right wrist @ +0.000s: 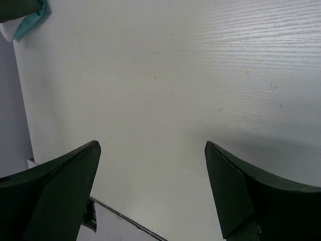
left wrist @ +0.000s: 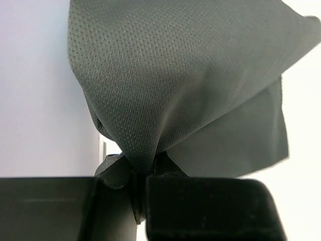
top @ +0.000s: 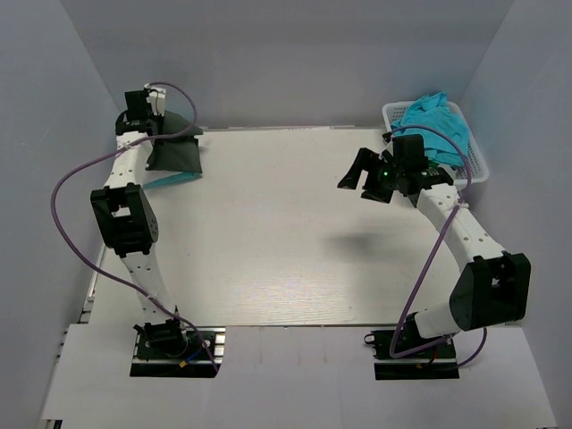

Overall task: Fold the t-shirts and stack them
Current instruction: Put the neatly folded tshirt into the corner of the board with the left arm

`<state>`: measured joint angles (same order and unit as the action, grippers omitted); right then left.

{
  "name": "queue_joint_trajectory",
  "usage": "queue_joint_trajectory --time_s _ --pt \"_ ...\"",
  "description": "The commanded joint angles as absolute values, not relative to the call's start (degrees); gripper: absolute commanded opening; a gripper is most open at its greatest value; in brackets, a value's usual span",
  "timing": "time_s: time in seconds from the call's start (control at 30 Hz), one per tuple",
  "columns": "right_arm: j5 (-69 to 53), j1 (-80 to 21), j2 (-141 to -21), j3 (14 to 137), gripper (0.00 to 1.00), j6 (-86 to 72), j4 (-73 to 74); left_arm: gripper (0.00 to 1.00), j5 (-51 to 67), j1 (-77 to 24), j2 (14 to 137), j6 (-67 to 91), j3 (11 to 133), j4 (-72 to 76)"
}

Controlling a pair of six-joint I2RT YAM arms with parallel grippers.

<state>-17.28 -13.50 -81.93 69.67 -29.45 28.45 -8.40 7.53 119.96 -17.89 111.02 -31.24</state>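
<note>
My left gripper is at the far left corner of the table, shut on the dark charcoal grey t-shirt, which hangs from it down onto a turquoise t-shirt lying on the table. In the left wrist view the grey cloth fills much of the frame and is pinched between my fingers. My right gripper is open and empty above the table's right side; the right wrist view shows its fingers spread over bare table. Another turquoise t-shirt lies in the basket.
A white lattice basket stands at the far right corner behind my right gripper. Grey walls close in the table on the left, back and right. A corner of turquoise cloth shows at the top left of the right wrist view.
</note>
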Motion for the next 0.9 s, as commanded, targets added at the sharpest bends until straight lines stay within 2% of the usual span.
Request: queue_joint_trajectory --time_s 0.0,0.2,0.23,0.27,0.33,0.37,0.67,0.87 --pt "-18.6 -13.5 -82.4 72.6 0.90 -30.7 27.6 0.00 -5.0 9.8 119.7 -16.3 115.7 -31.5" --pt "-18.7 -13.4 -83.6 73.4 0.90 -31.5 27.5 0.00 1.1 12.5 122.4 -15.6 118.8 -32.9" --pt "-18.8 -13.5 -84.3 74.0 0.90 -31.5 27.5 0.14 1.1 12.5 123.2 -15.6 118.8 -32.9" --pt "-18.7 -13.4 -84.6 74.1 0.90 -31.6 27.6 0.49 1.1 13.0 123.7 -15.6 119.4 -32.9" --pt "-18.8 -13.5 -85.6 74.9 0.90 -31.7 27.8 0.91 0.5 13.0 123.7 -14.4 119.4 -32.9" --pt "-18.9 -13.4 -85.9 75.2 0.90 -31.7 27.8 1.00 -0.3 13.6 124.3 -14.4 119.4 -32.9" --pt "-19.9 -13.6 -88.0 76.0 0.90 -32.4 27.2 1.00 -10.0 17.0 125.4 -5.9 123.0 -33.4" --pt "-20.7 -13.6 -88.6 76.0 0.90 -31.0 26.7 1.00 3.1 17.1 122.3 -4.6 117.8 -33.4"
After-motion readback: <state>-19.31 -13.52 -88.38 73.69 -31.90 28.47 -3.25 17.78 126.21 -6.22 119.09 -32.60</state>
